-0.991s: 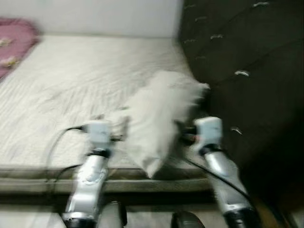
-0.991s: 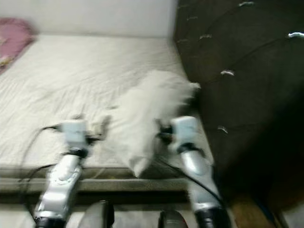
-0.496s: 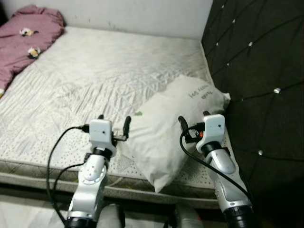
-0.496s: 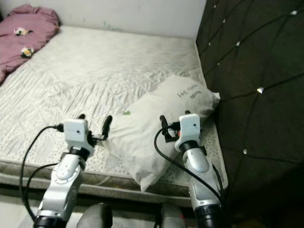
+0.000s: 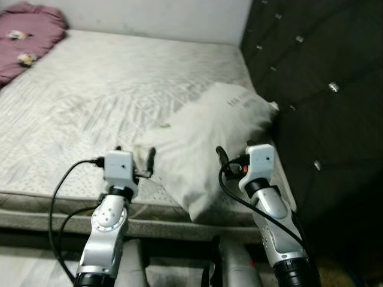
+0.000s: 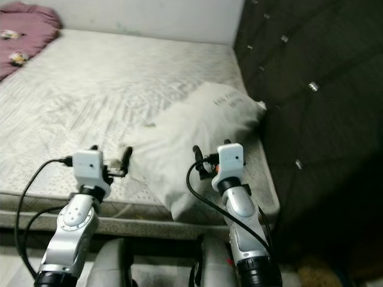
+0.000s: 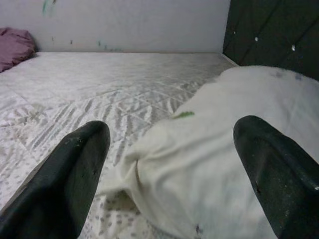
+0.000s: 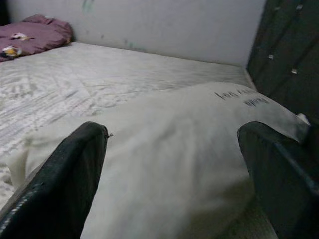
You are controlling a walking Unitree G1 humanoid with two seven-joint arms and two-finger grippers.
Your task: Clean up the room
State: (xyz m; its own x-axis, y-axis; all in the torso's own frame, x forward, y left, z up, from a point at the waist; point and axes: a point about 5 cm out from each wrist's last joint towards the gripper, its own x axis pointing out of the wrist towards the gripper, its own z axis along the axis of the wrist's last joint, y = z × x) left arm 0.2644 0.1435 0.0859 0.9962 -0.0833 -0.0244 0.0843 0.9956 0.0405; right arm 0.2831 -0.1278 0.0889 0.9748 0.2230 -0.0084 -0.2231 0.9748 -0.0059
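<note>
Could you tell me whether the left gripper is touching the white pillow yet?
Cannot tell. In the left wrist view the open left gripper frames the white pillow, but no gap or contact shows plainly.

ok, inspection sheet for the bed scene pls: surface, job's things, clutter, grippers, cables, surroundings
Surface: mattress, pale patterned cover, bare of sheets.
Job's things: white pillow lying askew at the mattress's near right corner, one end hanging over the near edge, far end against the headboard.
Clutter: pink bundle at the far left corner.
Grippers: left gripper open, level with the pillow's left corner; right gripper open, at the pillow's right side. Neither holds anything.
Cables: black cable looping off the left wrist, another along the right forearm.
Surroundings: dark tufted headboard on the right, pale wall behind.
</note>
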